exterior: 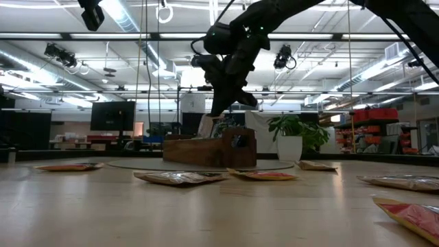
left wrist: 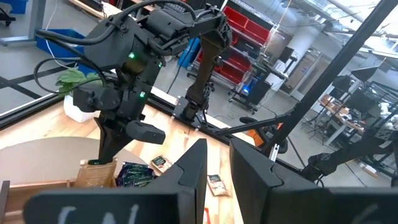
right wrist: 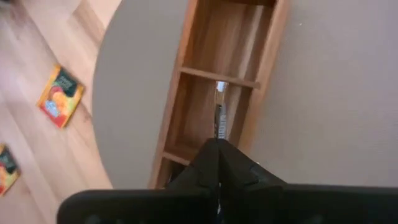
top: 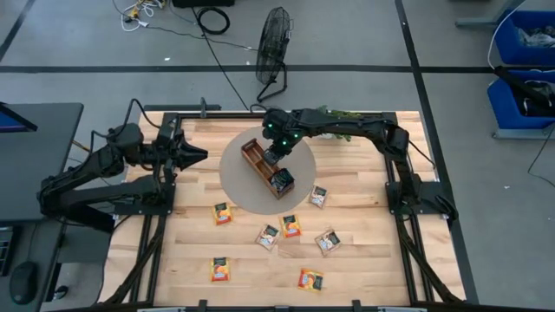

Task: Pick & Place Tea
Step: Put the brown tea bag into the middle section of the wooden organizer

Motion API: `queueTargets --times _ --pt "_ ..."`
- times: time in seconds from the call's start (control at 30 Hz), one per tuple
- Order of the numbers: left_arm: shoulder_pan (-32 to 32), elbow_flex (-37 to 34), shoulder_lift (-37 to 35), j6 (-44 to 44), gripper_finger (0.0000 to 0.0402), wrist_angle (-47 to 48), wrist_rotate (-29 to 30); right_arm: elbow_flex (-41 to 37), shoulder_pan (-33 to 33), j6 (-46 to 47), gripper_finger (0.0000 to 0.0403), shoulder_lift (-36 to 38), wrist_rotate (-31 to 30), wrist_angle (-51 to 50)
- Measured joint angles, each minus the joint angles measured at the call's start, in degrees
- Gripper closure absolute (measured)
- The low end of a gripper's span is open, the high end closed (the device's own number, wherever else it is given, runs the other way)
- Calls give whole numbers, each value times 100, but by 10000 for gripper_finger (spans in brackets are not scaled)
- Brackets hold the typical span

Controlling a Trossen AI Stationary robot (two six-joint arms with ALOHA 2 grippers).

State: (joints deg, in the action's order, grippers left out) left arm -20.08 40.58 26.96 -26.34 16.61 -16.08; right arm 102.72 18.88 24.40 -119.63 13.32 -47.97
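Seven tea sachets (top: 291, 226) lie loose on the pale wood-plank tabletop (top: 364, 260), orange-yellow and beige, spread across its near half. A grey round mat (top: 238, 186) sits near the middle, carrying a brown wooden tray (top: 257, 156) with dark blue-teal sachets (top: 282, 181) stacked in its end compartment. The right pincer (top: 276, 154) hangs over the tray's middle compartment, fingers pressed together on a thin sachet (right wrist: 219, 118) held edge-on. The left pincer (top: 198, 156) waits at the tabletop's left edge, its fingers parted and holding nothing. Beyond the tabletop: a grey floor, a standing fan (top: 276, 43), blue bins (top: 525, 65), a potted plant (exterior: 296, 134), and red shelving (left wrist: 245, 37). Printing on the sachets is too small to read.
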Motion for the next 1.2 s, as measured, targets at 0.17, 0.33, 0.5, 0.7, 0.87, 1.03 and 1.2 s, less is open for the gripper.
queueTargets --times 0.17,0.33,0.5,0.7,0.87,1.03,1.2 --pt "0 0 2 1 330 5 0 -2 28 2 403 0 -86 -29" --pt "0 0 2 -1 330 12 0 -241 26 9 403 4 -88 -15" --pt "0 0 2 -1 330 16 0 -395 -32 -28 403 4 -323 3" --pt "0 0 2 1 330 47 0 -396 -40 -28 400 4 -330 73" --pt "0 0 2 2 330 112 0 -396 -33 -28 394 4 -330 105" --pt "0 0 2 3 330 112 0 -396 -6 -56 393 4 -328 112" --pt "0 0 2 5 330 110 0 -396 17 -105 392 4 -240 135"
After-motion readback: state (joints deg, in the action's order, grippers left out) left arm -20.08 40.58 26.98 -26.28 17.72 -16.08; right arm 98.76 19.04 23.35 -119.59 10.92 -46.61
